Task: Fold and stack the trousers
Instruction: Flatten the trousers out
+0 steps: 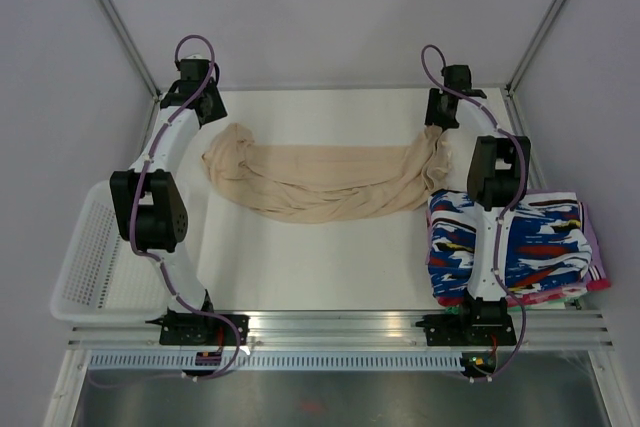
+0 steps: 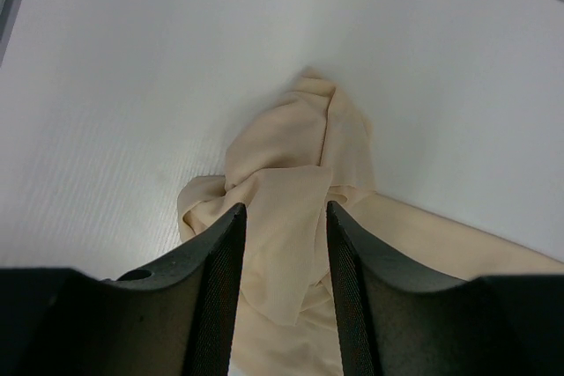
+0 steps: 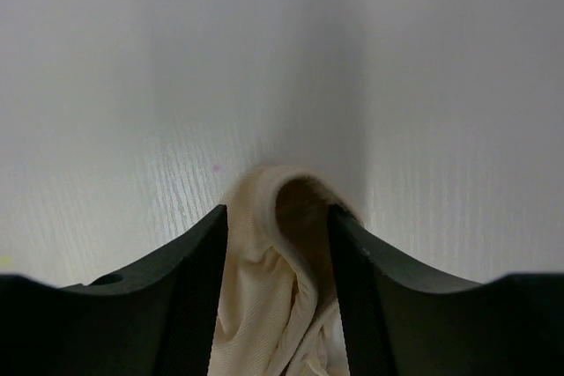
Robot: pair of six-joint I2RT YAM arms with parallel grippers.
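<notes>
The beige trousers (image 1: 320, 182) lie stretched across the far half of the table, bunched lengthwise and sagging toward me in the middle. My left gripper (image 1: 212, 112) hovers over their left end with its jaws apart. In the left wrist view a loose flap of the trousers (image 2: 286, 217) lies between the fingers (image 2: 231, 244). My right gripper (image 1: 438, 129) is at the right end, where the cloth rises up to it. In the right wrist view a bunched loop of waistband (image 3: 273, 244) fills the gap between the fingers (image 3: 211, 253).
A white mesh basket (image 1: 95, 257) stands at the left table edge beside the left arm. A stack of blue, white, red and black patterned garments (image 1: 520, 242) lies at the right, partly under the right arm. Metal frame posts stand at the far corners.
</notes>
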